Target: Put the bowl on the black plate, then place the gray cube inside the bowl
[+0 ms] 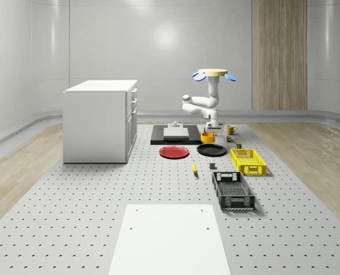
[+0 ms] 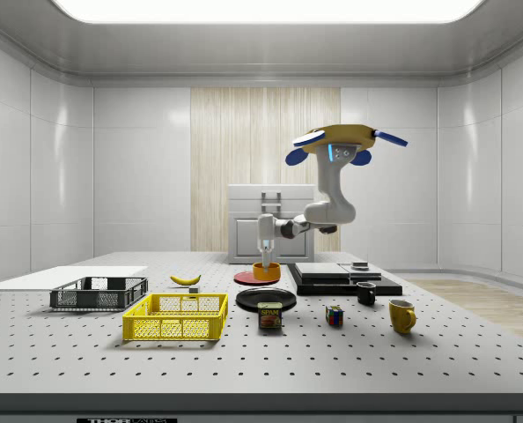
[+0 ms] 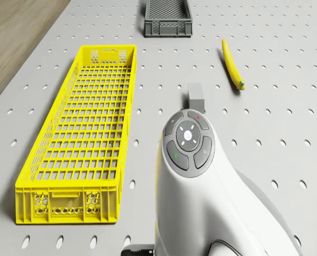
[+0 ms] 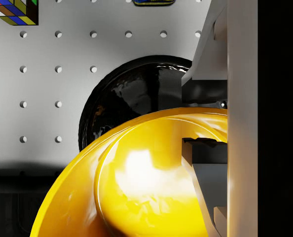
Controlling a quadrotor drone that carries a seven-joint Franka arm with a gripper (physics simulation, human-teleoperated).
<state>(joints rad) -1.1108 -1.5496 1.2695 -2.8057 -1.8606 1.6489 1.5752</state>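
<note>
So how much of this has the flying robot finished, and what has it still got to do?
Nothing is finished yet. The tool is shut on the rim of the orange bowl, which sits just behind the black plate, not on it; the drone hovers above. The gray cube lies on the table between the banana and the yellow crate. Left to do: set the bowl on the plate, then fetch the cube.

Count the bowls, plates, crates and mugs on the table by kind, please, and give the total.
Bowls: 1, the yellow bowl.
Plates: 2, the black plate and the red plate.
Crates: 2, the yellow crate and the dark crate.
Mugs: 2, the black mug and the yellow mug.
Total: 7.
</note>
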